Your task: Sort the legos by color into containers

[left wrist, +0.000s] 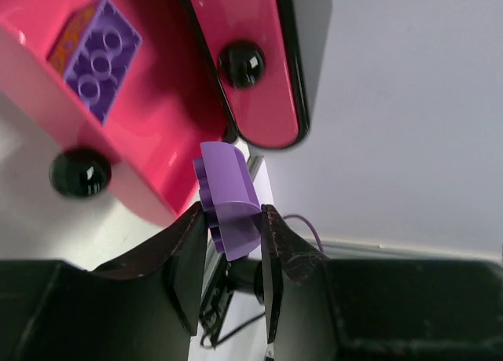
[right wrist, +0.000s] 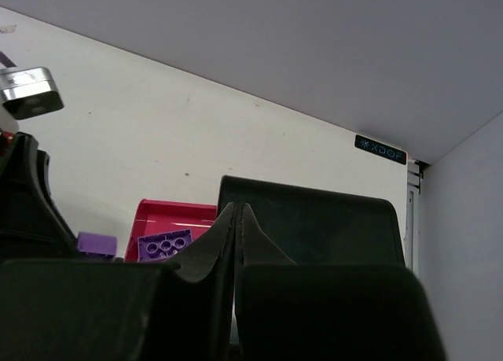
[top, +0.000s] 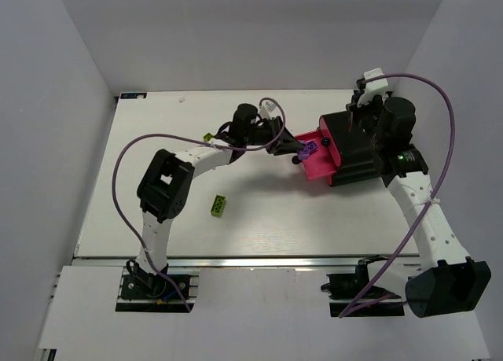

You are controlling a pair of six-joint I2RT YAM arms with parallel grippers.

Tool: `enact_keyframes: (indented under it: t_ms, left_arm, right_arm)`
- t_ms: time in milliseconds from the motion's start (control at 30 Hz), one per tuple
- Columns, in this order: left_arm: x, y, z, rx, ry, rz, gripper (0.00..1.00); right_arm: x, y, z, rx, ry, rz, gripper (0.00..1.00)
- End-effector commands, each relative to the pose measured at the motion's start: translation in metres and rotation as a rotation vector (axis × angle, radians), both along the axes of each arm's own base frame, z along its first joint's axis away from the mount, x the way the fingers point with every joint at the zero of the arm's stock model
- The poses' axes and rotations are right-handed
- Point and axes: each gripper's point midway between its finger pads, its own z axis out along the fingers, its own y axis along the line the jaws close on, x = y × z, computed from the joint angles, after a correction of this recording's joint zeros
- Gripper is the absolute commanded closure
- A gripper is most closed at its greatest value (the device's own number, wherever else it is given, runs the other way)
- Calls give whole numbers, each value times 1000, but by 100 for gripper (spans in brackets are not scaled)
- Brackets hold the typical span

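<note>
My left gripper [left wrist: 229, 219] is shut on a purple lego [left wrist: 228, 196] and holds it just beside the front edge of an open magenta-pink drawer [left wrist: 169, 117]. A second purple lego [left wrist: 98, 58] lies inside that drawer. From above, the left gripper [top: 297, 149] is at the drawer [top: 318, 171], which is pulled out of the black cabinet [top: 357, 152]. My right gripper [right wrist: 238, 213] is shut and empty, resting over the cabinet top [right wrist: 322, 219]. A lime-green lego [top: 219, 205] lies on the table. A small green lego [top: 208, 137] lies by the left arm.
A second pink drawer [left wrist: 259, 78] with a black knob [left wrist: 241, 64] is shut in the cabinet. The open drawer's knob [left wrist: 78, 172] faces the left gripper. Purple cables loop above both arms. White walls enclose the table on three sides.
</note>
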Motion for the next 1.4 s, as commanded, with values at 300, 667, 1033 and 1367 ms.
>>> enact_keyframes:
  t_ms: [300, 667, 1033, 1367]
  left_arm:
    - [21, -61, -5, 51, -40, -2, 49]
    - [25, -51, 26, 9, -108, 2, 47]
    - [21, 36, 18, 144, -178, 193, 84]
    - [3, 49, -66, 227, -28, 150, 66]
  right_arm:
    - [-12, -14, -2, -27, -17, -9, 95]
    - [-2, -28, -1, -16, 33, -37, 65]
    - [43, -75, -24, 171, 314, -107, 11]
    - [79, -122, -55, 163, 459, -47, 16]
